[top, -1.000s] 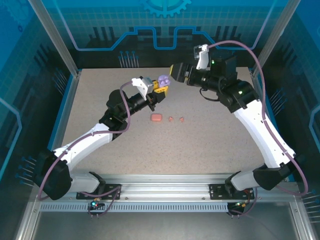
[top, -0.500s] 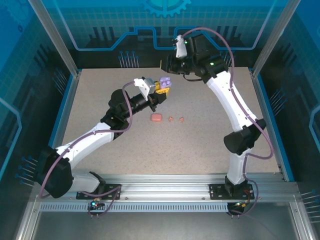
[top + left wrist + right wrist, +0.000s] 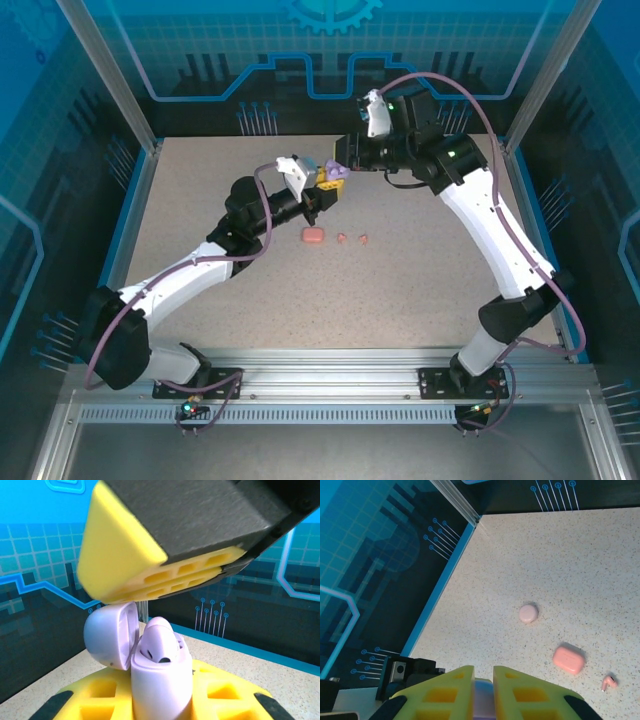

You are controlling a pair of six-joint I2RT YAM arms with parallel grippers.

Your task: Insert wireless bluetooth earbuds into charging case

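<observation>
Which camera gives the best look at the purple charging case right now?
Left wrist. The purple charging case sits centre frame, lid open, one bud seated inside. Top external shows the case as a small purple speck; right wrist shows a sliver of it between its yellow fingers.

Lilac case [image 3: 160,685], purple earbud [image 3: 159,642] a match. Left end effector [image 3: 160,705] yellow, black trim. Surface [image 3: 560,555] beige, dark speckle. Coral-red case [image 3: 568,659], pale pink case [image 3: 528,613]. Walls [image 3: 370,555] blue, cyan circuit lines.
</observation>
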